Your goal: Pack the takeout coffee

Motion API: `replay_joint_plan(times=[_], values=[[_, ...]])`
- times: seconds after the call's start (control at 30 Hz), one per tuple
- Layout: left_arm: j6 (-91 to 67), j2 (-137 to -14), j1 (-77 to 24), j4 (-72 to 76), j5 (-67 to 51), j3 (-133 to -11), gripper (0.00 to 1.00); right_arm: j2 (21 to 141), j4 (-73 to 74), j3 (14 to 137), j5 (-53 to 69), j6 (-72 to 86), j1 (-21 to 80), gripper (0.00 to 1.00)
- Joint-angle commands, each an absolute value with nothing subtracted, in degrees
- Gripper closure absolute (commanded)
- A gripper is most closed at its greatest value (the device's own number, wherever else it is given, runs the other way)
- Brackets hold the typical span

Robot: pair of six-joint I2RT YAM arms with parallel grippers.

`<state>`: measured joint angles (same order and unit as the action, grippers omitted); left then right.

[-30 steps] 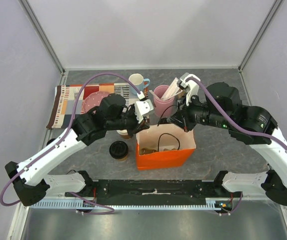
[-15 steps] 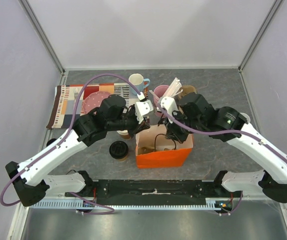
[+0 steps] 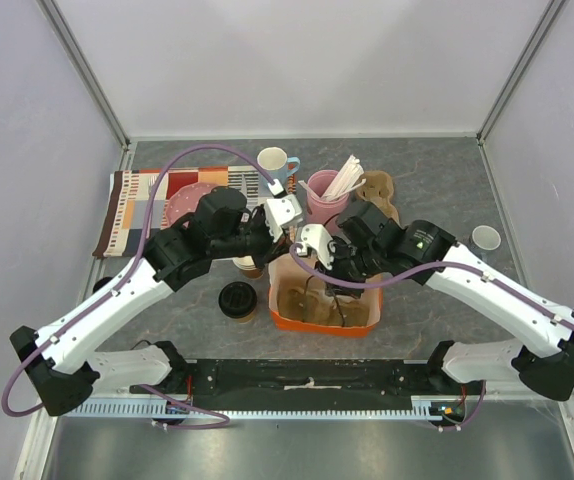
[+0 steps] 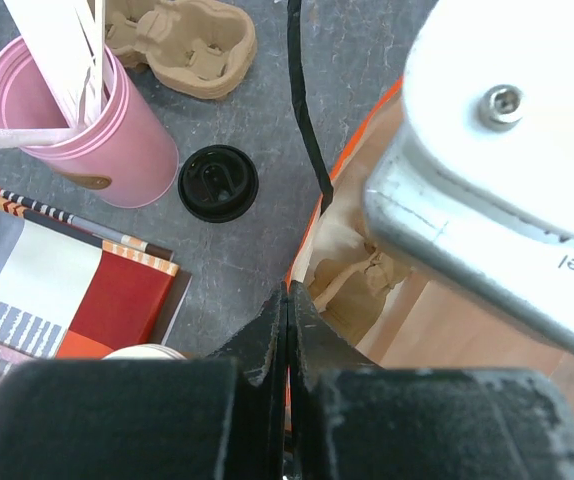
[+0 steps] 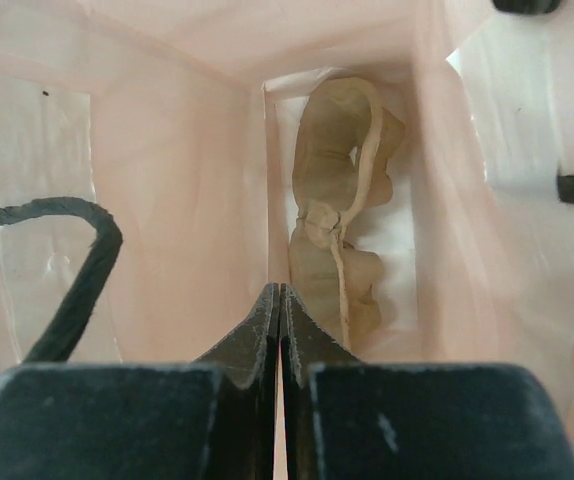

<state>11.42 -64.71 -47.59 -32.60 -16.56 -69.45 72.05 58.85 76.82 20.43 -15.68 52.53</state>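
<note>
The takeout coffee (image 3: 237,298), a brown cup with a black dome lid, stands on the table just left of the orange paper bag (image 3: 312,322). My left gripper (image 3: 285,248) is shut on the bag's far left rim, and orange paper shows between its fingers in the left wrist view (image 4: 288,290). My right gripper (image 3: 329,272) reaches down into the bag's mouth. It is shut on nothing in the right wrist view (image 5: 280,290). A cardboard cup carrier (image 5: 337,220) lies on the bag's floor.
A pink cup of sticks (image 3: 327,195), a blue mug (image 3: 275,162) and a second carrier (image 3: 377,188) stand behind the bag. A black lid (image 4: 218,183) sits between the pink cup and the bag. A placemat (image 3: 147,195) with a pink plate (image 3: 192,203) lies far left. A small white cup (image 3: 484,237) is at the right.
My right gripper has moved left and down from the bag's far right corner into its mouth. The bag's mouth has spread wider. My left gripper has stayed on the rim.
</note>
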Motion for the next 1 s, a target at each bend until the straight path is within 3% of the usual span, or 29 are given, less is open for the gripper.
replay_joint_plan(times=[0.0,0.27,0.63,0.97], values=[[9.1,-62.9,-46.7,-30.3,-17.5,-69.3,0.98,67.7,52.6,73.0,22.1,-15.5,52.7,0.93],[8.2,-63.7,-46.4,-29.6,-18.4,-69.5,0.98,71.2,55.6,70.9,15.4,-21.0,55.3,0.91],[4.0,-67.0,-45.7,-32.1,-11.3,-71.9,0.98,71.6,64.0,79.5,-10.8,-20.1,74.4,0.89],[-1.0,-64.7,-45.7,-28.7,-8.9,-72.2,0.98,70.9,56.1,75.3,-3.8,-11.6,76.3,0.89]])
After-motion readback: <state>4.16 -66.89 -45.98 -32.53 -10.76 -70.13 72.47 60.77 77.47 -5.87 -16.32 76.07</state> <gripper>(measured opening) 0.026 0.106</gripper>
